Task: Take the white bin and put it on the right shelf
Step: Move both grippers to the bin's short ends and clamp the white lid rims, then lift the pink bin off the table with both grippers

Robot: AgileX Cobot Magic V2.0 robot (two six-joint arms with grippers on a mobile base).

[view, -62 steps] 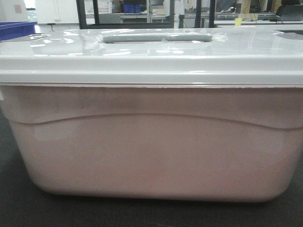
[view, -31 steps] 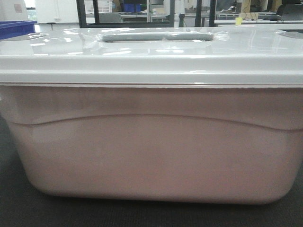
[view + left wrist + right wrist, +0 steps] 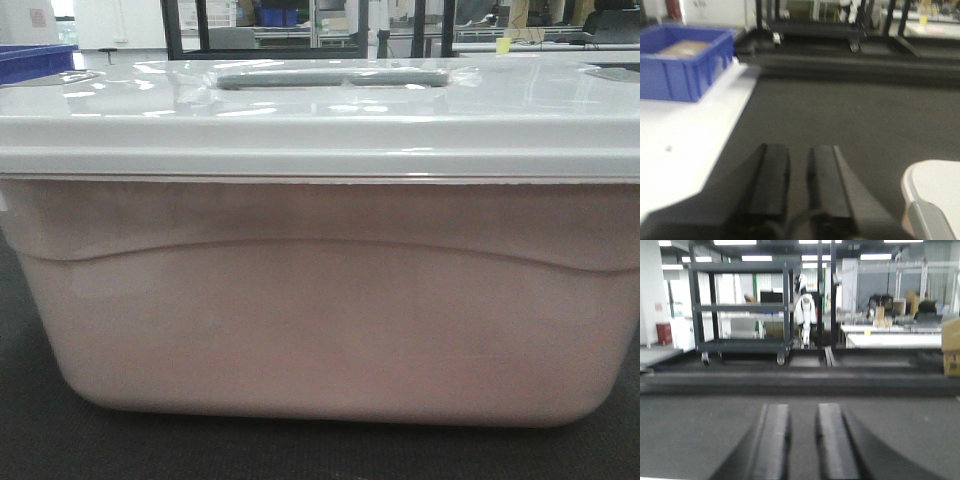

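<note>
1. Black fingers of the left hand (image 3: 799, 192) stand nearly together with a slim gap between them, and they hold nothing.
2. Low to the right of that hand a corner of the white bin (image 3: 935, 197) shows, near the fingers but apart from them.
3. Left of the hand lies a white surface (image 3: 685, 150), and farther ahead-left a blue bin (image 3: 682, 67) sits on it.
4. The right hand (image 3: 802, 445) looks alike: dark fingers close together, narrow gap, empty, above dark floor (image 3: 800, 410).
5. Ahead-left of it, well apart, stands a black wheeled cart (image 3: 740, 310). A cardboard box (image 3: 951, 347) sits far right.
6. The front-facing view is filled by the white bin on dark floor, with its glossy lid (image 3: 320, 130) on and its grey handle (image 3: 330, 77) on top.
</note>
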